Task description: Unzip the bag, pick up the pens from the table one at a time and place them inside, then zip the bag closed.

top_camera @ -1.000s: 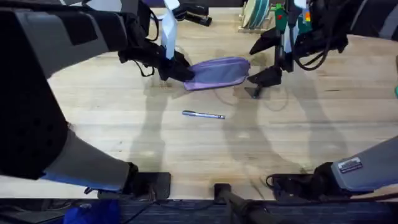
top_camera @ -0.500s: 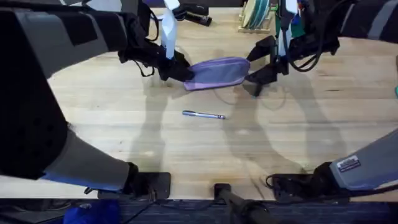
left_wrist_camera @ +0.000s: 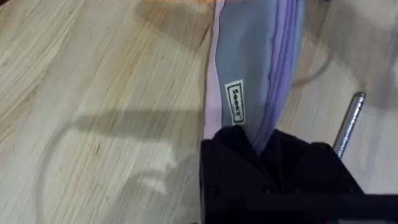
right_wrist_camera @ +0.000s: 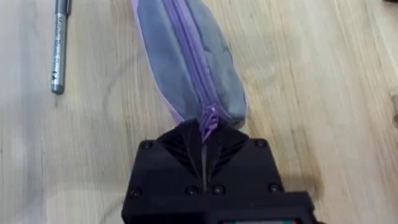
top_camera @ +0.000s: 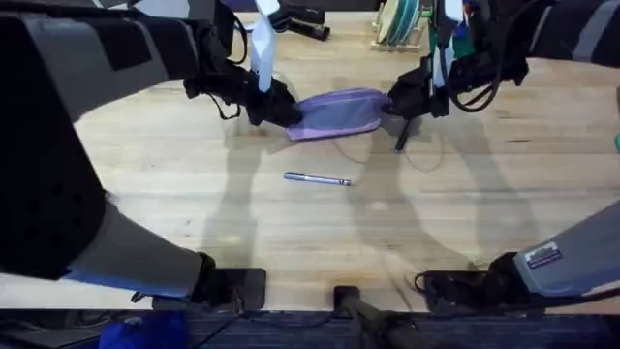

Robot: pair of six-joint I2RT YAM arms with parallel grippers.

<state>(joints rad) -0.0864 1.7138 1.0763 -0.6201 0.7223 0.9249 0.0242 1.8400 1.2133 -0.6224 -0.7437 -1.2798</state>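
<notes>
The left gripper (top_camera: 274, 107) sits just left of the middle in the far part of the table (top_camera: 194, 204), its black fingers (left_wrist_camera: 249, 155) pinched together on the left end of the bag (top_camera: 339, 113), where the grey panel with a small label meets the lavender edge. The bag lies lengthwise across the far middle of the table, its zipper (right_wrist_camera: 186, 56) running along the top and closed. Nearer than the bag, well apart from it, the silvery pen (top_camera: 317, 179) lies flat on the wood, roughly parallel to the pouch. At the bag's right end the right gripper (top_camera: 399, 102) has its fingers (right_wrist_camera: 180, 146) clamped on the purple zipper pull (right_wrist_camera: 208, 121), with almost no gap between them.
</notes>
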